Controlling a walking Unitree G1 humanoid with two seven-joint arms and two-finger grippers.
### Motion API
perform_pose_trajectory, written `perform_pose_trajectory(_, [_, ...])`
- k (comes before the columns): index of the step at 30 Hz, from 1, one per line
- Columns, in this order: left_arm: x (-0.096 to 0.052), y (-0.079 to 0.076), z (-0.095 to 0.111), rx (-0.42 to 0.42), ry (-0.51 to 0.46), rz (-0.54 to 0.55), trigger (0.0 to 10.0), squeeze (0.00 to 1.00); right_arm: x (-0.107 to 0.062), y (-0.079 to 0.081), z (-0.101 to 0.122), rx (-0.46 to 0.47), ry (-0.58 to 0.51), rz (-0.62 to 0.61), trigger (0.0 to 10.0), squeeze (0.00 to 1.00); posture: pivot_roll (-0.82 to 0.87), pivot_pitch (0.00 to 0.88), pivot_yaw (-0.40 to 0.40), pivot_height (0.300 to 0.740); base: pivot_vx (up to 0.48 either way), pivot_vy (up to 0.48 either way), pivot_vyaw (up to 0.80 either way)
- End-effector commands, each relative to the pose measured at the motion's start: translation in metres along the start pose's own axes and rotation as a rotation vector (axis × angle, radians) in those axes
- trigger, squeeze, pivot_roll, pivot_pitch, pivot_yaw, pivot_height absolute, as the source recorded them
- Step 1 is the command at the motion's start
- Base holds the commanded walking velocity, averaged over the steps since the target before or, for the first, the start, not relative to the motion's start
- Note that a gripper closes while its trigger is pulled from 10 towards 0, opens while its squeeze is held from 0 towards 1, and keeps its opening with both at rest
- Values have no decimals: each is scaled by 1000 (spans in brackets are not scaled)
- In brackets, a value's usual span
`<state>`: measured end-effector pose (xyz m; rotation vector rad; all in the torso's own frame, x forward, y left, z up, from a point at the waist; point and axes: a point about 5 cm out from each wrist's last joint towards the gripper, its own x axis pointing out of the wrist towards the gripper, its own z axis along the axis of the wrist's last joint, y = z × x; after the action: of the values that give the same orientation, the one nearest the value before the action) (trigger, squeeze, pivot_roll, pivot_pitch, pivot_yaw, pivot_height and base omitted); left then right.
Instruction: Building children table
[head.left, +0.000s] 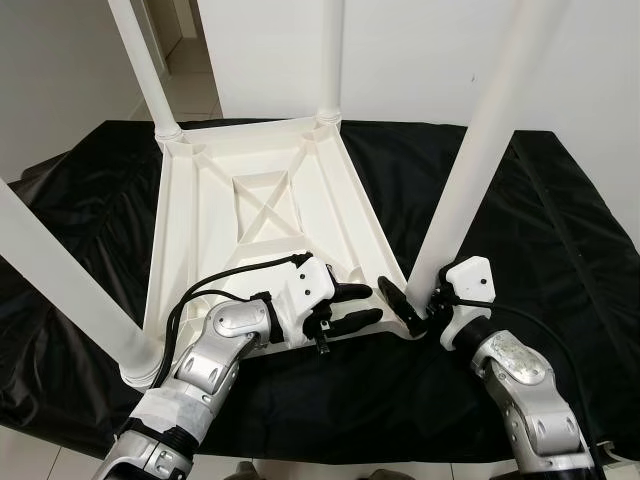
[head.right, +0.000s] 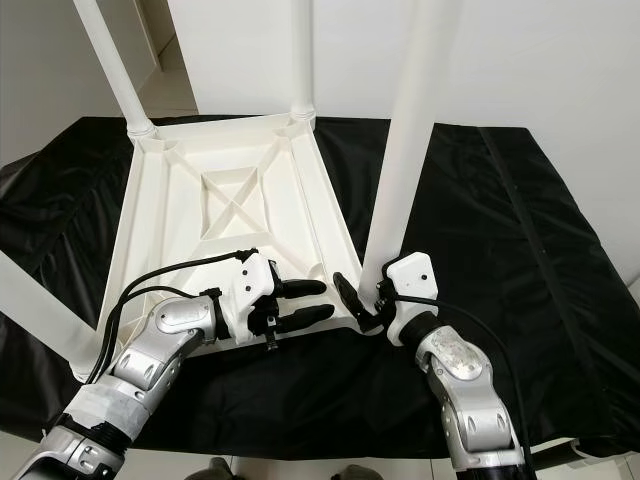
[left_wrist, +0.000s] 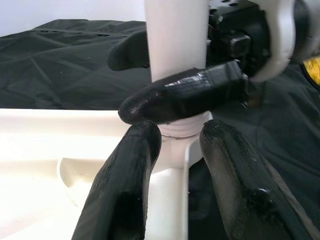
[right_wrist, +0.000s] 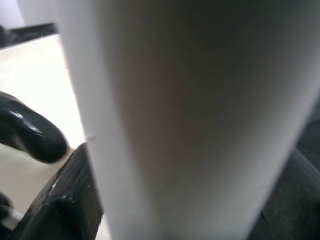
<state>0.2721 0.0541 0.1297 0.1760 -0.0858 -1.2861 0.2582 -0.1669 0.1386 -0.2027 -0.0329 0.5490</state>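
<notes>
A white plastic children's table (head.left: 200, 220) lies upside down on a black cloth. Its legs point up: two at the far corners (head.left: 145, 70) (head.left: 330, 60), one at the near left (head.left: 60, 280). At the near right corner, my right gripper (head.left: 418, 300) is shut on the base of the fourth leg (head.left: 480, 150), one finger on each side where it meets its socket. The right wrist view has this leg (right_wrist: 190, 120) pressed against a black finger (right_wrist: 70, 200). My left gripper (head.left: 358, 306) stands open over the table's near rim, pointing at that corner, holding nothing (left_wrist: 182, 185).
The black cloth (head.left: 560, 230) covers a low surface that ends close in front of me. White walls stand behind, with a doorway (head.left: 180, 40) at the far left. A pale floor (head.left: 30, 450) lies at the near left.
</notes>
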Motion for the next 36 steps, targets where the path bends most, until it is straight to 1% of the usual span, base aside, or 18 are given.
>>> perform_pose_trajectory(1, [-2,0,-1,-5,8,-14,10000,0,6,-1,-1,-2,-1,57,10000,0,-66,0,33,740,0,0,0])
perform_pose_trajectory(2, [-2,0,-1,-5,8,-14,10000,0,6,-1,-1,-2,-1,57,10000,0,-66,0,33,740,0,0,0])
perform_pose_trajectory(3, [-2,0,0,-5,4,-22,10000,0,8,-3,-2,2,1,71,4667,0,-60,0,30,740,0,0,0])
perform_pose_trajectory(4, [-3,0,1,-4,2,-23,10000,0,9,-5,-3,2,4,81,1569,0,-56,0,28,740,0,0,0])
perform_pose_trajectory(5, [-3,0,1,-4,2,-23,10000,0,9,-5,-3,2,4,81,1569,0,-56,0,28,740,0,0,0])
perform_pose_trajectory(6, [-3,1,1,-1,3,-21,10000,0,10,-5,-5,10,8,92,0,0,-55,0,26,740,0,0,0])
perform_pose_trajectory(20, [-5,-1,0,-1,8,-6,10000,0,4,-2,-12,48,19,121,0,0,-49,0,16,740,0,0,0])
perform_pose_trajectory(21, [-5,-1,0,-2,9,-6,10000,0,4,-2,-11,56,12,101,10000,0,-50,0,14,740,0,0,0])
perform_pose_trajectory(24, [-6,-2,0,-4,10,-7,10000,0,5,-4,-10,68,9,37,10000,0,-52,0,12,740,0,0,0])
perform_pose_trajectory(26, [-7,-3,-1,-8,12,-7,10000,0,5,-7,-7,75,17,-96,10000,0,-56,0,9,740,0,0,0])
perform_pose_trajectory(28, [-7,-3,-1,-8,12,-7,10000,0,5,-7,-7,75,17,-96,10000,0,-56,0,9,740,0,0,0])
perform_pose_trajectory(29, [-7,-4,-2,-11,14,-8,10000,0,4,-6,-5,84,12,-167,10000,0,-60,1,8,740,0,0,0])
perform_pose_trajectory(30, [-7,-4,-2,-11,14,-8,10000,0,4,-6,-5,84,12,-167,10000,0,-60,1,8,740,0,0,0])
perform_pose_trajectory(31, [-7,-5,-2,-14,15,-10,10000,0,5,2,-3,104,8,-238,10000,0,-64,2,9,740,0,0,0])
perform_pose_trajectory(32, [-7,-5,-2,-14,15,-10,10000,0,5,2,-3,104,8,-238,10000,0,-64,2,9,740,0,0,0])
perform_pose_trajectory(34, [-6,-6,-3,-17,15,-14,10000,0,5,13,-1,160,16,-348,10000,0,-67,6,9,740,0,0,0])
perform_pose_trajectory(35, [-6,-6,-3,-17,15,-14,10000,0,5,13,-1,160,16,-348,10000,0,-67,6,9,740,0,0,0])
perform_pose_trajectory(36, [-6,-6,-3,-17,15,-15,10000,0,6,18,0,168,23,-410,10000,0,-71,8,12,740,0,0,0])
